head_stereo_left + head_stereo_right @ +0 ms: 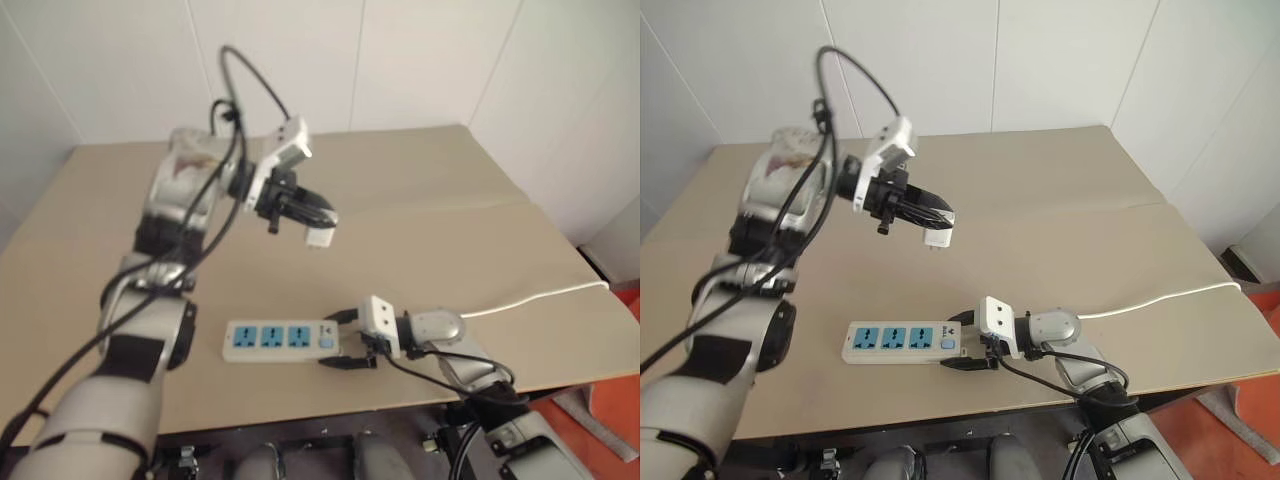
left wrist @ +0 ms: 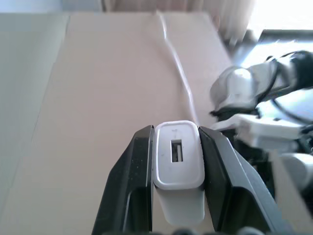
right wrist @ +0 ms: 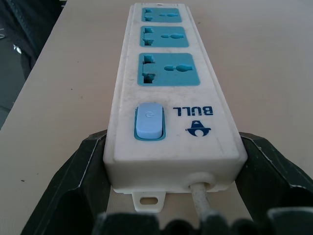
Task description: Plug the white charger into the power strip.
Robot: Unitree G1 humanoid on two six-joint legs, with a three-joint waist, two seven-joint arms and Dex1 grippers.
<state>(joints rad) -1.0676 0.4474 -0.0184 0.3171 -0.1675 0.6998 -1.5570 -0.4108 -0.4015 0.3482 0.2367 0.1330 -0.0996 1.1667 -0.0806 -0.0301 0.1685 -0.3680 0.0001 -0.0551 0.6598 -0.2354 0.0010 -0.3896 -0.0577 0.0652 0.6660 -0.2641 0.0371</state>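
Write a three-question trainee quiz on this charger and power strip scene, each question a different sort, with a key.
1. True or false: the white charger is already seated in a socket of the power strip.
2. Multiple choice: where is the right gripper? A) raised over the table's far edge; B) at the strip's switch end, a finger on each side of it; C) closed on the cord.
3. Fill in: the strip has ___ blue socket faces.

Key
1. False: the left gripper holds it in the air above the table.
2. B.
3. Three.
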